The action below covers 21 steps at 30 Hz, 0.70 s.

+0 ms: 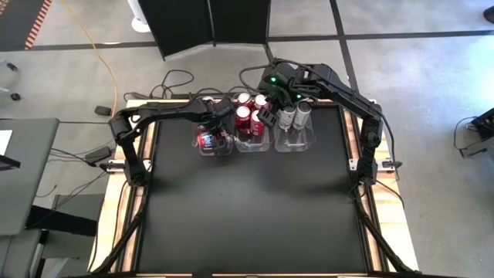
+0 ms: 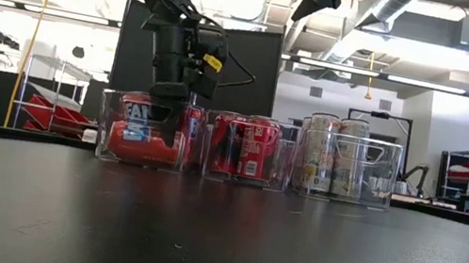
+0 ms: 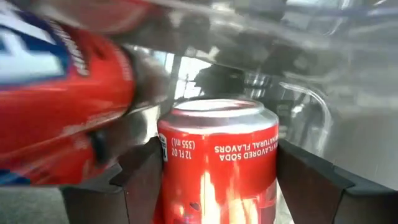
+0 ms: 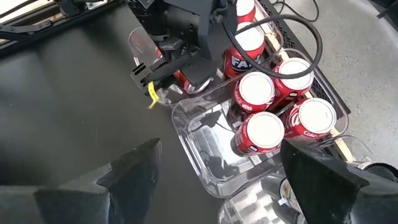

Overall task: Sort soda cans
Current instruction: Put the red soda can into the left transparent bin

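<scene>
Three clear bins stand in a row at the table's far side. The left bin [image 1: 207, 147] holds a red-and-blue can [image 3: 56, 93] lying on its side. The middle bin [image 4: 199, 143] holds several upright red cans [image 4: 261, 130]. The right bin [image 1: 296, 142] holds silver-grey cans [image 2: 331, 153]. My left gripper [image 1: 220, 127] reaches down into the left bin and is part open around a red soda can [image 3: 217, 155]. My right gripper [image 4: 221, 149] is open and empty above the middle bin; it also shows in the high view [image 1: 270, 116]. My left gripper has the red can's round side wall [image 3: 171, 168] between its two fingers [image 3: 134, 183], one on each side. The fingers come from above, pointing down along the can. The can is upright inside the left bin, its silver far end [image 3: 217, 107] away from the gripper; whether it rests on the bin floor is hidden.
The black table top [image 1: 255, 208] stretches from the bins to the near edge. Cables [image 1: 177, 81] lie behind the table's far edge. A table [image 1: 23, 170] stands to the left of the robot.
</scene>
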Available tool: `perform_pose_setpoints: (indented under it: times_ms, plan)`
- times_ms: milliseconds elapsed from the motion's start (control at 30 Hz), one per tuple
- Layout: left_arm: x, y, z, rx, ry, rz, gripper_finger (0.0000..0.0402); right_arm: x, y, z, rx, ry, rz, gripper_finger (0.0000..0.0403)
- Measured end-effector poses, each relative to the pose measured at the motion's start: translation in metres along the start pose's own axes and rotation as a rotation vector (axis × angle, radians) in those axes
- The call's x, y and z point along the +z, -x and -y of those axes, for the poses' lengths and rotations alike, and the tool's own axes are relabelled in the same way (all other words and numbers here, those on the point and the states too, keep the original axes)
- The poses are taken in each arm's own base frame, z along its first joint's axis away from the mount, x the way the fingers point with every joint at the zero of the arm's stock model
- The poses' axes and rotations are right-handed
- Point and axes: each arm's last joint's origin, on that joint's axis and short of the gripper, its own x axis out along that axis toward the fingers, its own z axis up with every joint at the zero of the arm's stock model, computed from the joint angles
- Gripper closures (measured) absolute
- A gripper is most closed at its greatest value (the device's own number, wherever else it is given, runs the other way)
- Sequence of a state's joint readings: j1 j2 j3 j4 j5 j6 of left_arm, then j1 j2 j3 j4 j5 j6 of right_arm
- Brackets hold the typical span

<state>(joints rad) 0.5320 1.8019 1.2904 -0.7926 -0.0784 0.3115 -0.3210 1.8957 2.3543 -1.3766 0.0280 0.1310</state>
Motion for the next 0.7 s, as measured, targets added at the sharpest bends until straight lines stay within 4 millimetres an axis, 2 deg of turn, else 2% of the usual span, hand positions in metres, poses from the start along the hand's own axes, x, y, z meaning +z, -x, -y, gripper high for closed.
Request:
perform_pose_setpoints:
  times_ms: [200,300,533,700]
  plan:
    - [0.008,0.053,-0.008,0.047,0.017,0.066,0.0141,0.000,0.000,0.001,-0.002,-0.002,0.000,0.0058]
    - [0.009,0.073,-0.010,0.047,0.015,0.063,0.0150,0.000,0.000,0.001,-0.002,-0.002,0.003,0.0058]
    - [0.015,0.129,-0.012,0.059,0.040,0.071,0.0206,0.000,0.000,0.001,-0.002,-0.002,0.000,0.0058]
    - [0.022,0.169,-0.007,0.056,0.051,0.157,0.0262,0.000,0.000,0.001,-0.003,0.002,-0.002,0.0058]
